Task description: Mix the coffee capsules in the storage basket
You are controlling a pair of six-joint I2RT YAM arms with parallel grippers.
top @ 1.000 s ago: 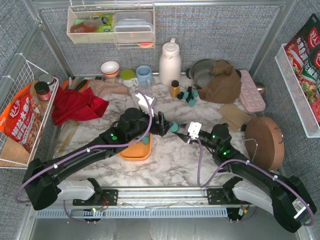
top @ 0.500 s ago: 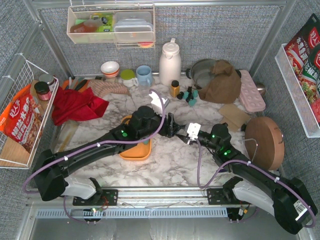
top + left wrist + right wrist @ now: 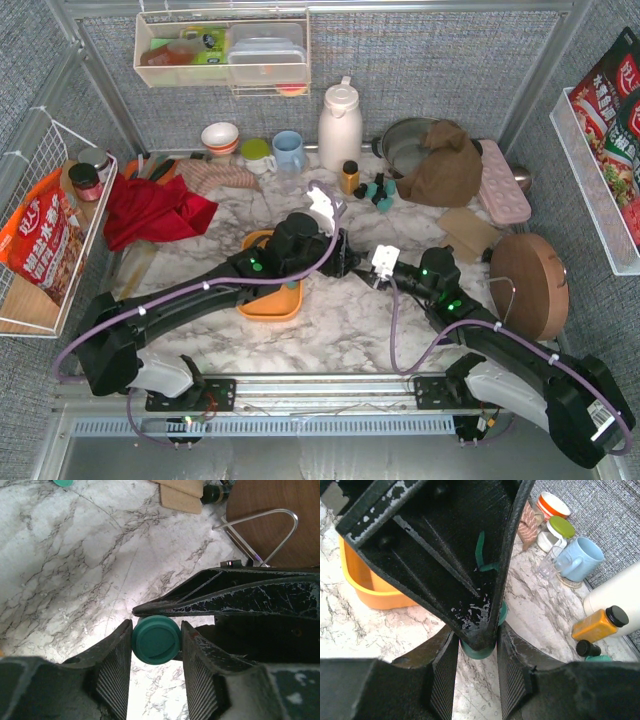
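Coffee capsule (image 3: 156, 640) — a teal one — is over the tabletop's middle, just right of the storage basket (image 3: 360, 587), pinched by the right gripper (image 3: 477, 652). The left gripper (image 3: 156, 627) has narrowed around it; whether it grips yet I cannot tell — a handover seems near.

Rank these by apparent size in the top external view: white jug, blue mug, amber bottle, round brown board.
1. round brown board
2. white jug
3. blue mug
4. amber bottle
The board lies nearer the camera, but its lead looks clear anyway.
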